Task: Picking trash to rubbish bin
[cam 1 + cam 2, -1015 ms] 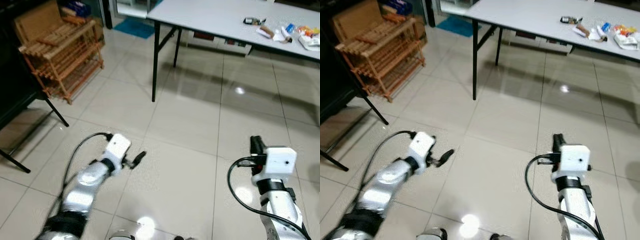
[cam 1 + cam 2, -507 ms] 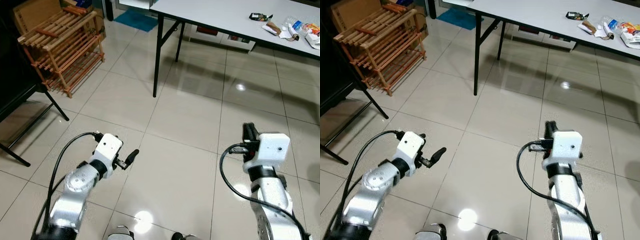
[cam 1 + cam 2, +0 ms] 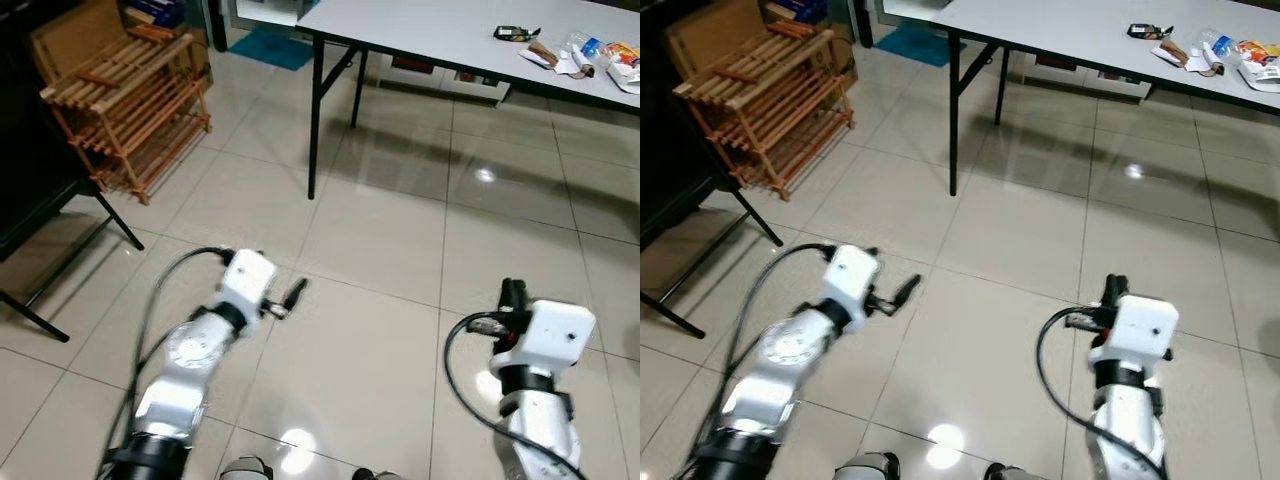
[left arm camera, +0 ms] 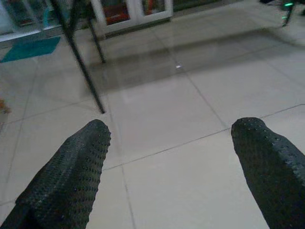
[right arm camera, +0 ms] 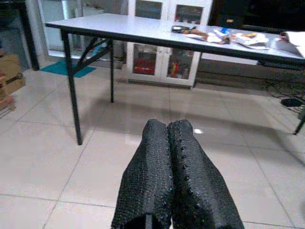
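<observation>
Tiled floor (image 3: 380, 230) ahead, wooden rack (image 3: 125, 95) off left. Trash (image 3: 575, 60) on grey table (image 3: 420, 30), close together. Left gripper (image 4: 176, 171) fingers spread, right gripper (image 5: 176, 176) pressed together, empty. Best to close in squarely on table's trash end before reaching; no bin spotted yet

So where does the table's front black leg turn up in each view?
Left eye view: front black leg, upper centre, slightly left.
Right eye view: much the same place.
Left wrist view: slanting down to the tiles.
Right wrist view: upright under the table corner.
Shared landmark: the teal mat on the floor behind it.
</observation>
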Controlling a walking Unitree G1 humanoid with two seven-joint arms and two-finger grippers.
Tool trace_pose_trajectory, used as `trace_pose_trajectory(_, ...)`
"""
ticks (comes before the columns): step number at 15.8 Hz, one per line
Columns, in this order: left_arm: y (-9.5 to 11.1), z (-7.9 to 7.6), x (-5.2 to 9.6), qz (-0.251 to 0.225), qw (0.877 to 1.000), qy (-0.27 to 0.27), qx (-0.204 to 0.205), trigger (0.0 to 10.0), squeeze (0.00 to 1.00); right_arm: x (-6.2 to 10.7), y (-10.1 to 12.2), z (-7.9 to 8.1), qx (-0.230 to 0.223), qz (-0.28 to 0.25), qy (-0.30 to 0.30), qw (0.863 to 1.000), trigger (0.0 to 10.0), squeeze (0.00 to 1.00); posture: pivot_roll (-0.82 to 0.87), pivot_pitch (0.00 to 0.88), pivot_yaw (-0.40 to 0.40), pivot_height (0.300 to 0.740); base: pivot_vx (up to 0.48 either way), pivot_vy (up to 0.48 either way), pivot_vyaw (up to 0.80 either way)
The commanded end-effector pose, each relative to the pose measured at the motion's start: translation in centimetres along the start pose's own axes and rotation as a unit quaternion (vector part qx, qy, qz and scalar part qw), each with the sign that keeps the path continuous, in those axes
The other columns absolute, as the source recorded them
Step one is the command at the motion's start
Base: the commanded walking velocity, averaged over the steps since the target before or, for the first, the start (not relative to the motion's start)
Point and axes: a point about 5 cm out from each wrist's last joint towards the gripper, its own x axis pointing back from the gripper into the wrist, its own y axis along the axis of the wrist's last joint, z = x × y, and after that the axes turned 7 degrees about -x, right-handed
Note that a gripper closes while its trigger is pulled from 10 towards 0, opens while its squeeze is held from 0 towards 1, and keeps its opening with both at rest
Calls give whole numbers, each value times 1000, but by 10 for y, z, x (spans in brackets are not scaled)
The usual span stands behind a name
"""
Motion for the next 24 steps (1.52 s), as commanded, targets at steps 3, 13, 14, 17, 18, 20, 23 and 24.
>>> trace_pose_trajectory(3,10,-8,-10,-23,1000,-1,14,10000,0,1,11,-1,8,-18,-8,1000,10000,0,135,89,-25,740,0,0,-533)
trace_pose_trajectory(13,25,-21,-27,-62,997,-42,37,10000,0,-7,20,-9,23,-30,-27,999,10000,0,101,98,-14,740,24,0,-800)
trace_pose_trajectory(14,29,-19,-28,-69,996,-42,38,10000,0,-8,21,-7,24,-36,-22,999,10000,0,104,98,-16,740,349,0,-800)
trace_pose_trajectory(17,32,-22,-32,-78,995,-46,37,10000,0,-10,21,-2,21,-41,-14,999,10000,0,109,83,-28,740,402,0,-267)
trace_pose_trajectory(18,34,-23,-33,-83,995,-48,38,10000,0,-11,21,0,19,-41,-10,999,10000,0,109,83,-28,740,480,0,0)
trace_pose_trajectory(20,40,-27,-41,-93,994,-52,40,10000,0,-19,24,4,26,-48,3,999,10000,0,108,71,-31,740,480,0,0)
trace_pose_trajectory(23,41,-31,-45,-97,993,-64,36,10000,0,-21,25,2,27,-50,-2,998,10000,0,92,49,-26,740,480,0,0)
trace_pose_trajectory(24,41,-33,-47,-97,992,-66,37,10000,0,-21,25,2,27,-51,-2,998,10000,0,84,43,-24,740,480,0,0)
